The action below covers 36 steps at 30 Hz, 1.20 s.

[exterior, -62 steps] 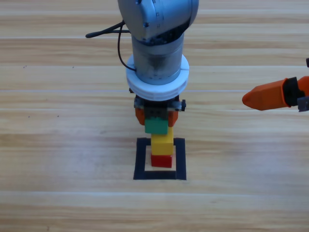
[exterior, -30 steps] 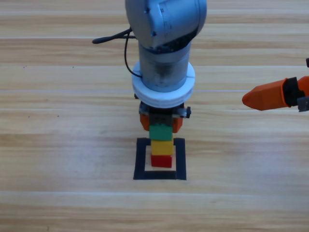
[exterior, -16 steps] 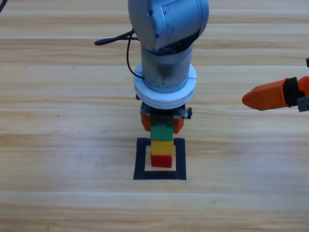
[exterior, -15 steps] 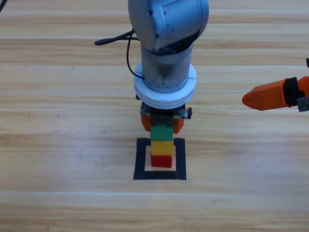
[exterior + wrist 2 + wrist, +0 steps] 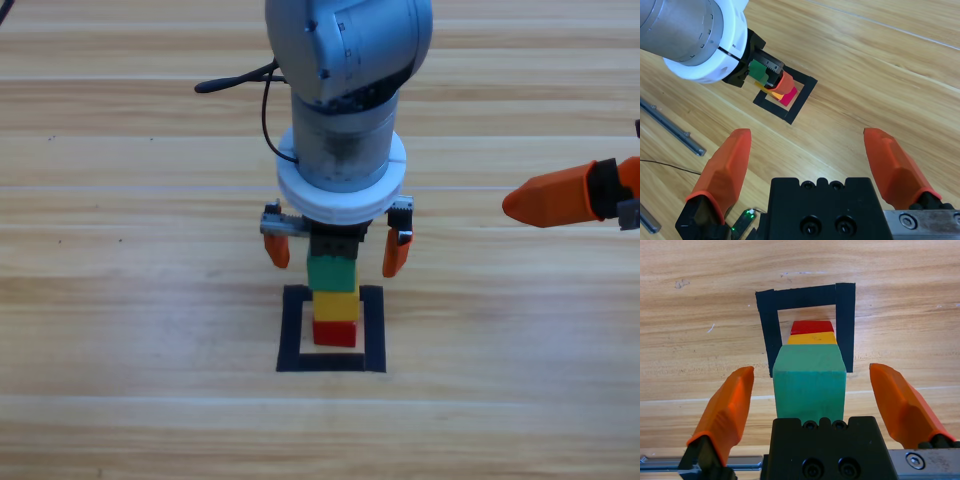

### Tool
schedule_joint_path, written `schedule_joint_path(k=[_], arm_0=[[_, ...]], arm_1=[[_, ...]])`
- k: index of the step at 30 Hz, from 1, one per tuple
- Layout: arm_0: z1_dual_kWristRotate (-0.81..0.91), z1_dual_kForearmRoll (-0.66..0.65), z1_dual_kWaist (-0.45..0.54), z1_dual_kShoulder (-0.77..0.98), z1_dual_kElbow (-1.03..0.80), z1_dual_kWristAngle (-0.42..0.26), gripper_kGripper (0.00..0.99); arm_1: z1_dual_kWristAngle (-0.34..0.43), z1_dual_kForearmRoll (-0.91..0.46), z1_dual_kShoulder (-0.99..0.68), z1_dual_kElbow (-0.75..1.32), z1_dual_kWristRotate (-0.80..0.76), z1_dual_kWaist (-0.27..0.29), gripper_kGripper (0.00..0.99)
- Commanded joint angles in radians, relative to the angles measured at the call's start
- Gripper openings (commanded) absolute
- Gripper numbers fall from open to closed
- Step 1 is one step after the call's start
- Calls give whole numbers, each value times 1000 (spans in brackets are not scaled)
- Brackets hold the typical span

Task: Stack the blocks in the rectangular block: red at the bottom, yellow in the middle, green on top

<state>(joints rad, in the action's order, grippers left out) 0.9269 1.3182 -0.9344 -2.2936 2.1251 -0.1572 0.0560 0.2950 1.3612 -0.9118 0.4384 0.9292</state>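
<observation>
Inside the rectangular block [image 5: 292,330], a black tape outline, the three blocks stand stacked: red [image 5: 334,333] at the bottom, yellow [image 5: 335,305] in the middle, green [image 5: 332,273] on top. My left gripper [image 5: 337,252] hangs over the stack, open, with one jaw on each side of the green cube and apart from it. The left wrist view shows the green cube [image 5: 810,382] between the spread jaws, with yellow [image 5: 811,338] and red [image 5: 812,327] edges beyond it inside the tape outline [image 5: 768,325]. My right gripper [image 5: 545,200] waits at the right edge, open.
The left arm's grey body [image 5: 345,90] comes down from the top edge over the stack. A black cable [image 5: 235,82] loops off its left side. In the right wrist view, metal rods [image 5: 670,127] lie on the wood at the left.
The left gripper's jaws have spread apart and let go of the green cube, which stays on the yellow one. The right gripper has not moved.
</observation>
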Motion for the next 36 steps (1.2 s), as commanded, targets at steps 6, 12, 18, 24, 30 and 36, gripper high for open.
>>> schedule_joint_path(k=[6,12,18,24,30,36], arm_0=[[16,9,-58,91,41,-79,990],[-16,7,-127,299,62,-217,990],[-7,-11,-235,416,-51,-334,990],[-3,-293,-325,643,-545,-435,990],[-91,-597,-327,936,-993,-449,990],[-123,-659,-327,1019,-1111,-455,990]], arm_1=[[-22,13,-44,14,0,0,990],[-19,13,-7,10,-3,2,990],[-5,12,42,1,-13,36,990],[41,13,45,2,-27,88,990],[41,13,44,4,-32,94,990],[41,13,44,4,-32,100,990]])
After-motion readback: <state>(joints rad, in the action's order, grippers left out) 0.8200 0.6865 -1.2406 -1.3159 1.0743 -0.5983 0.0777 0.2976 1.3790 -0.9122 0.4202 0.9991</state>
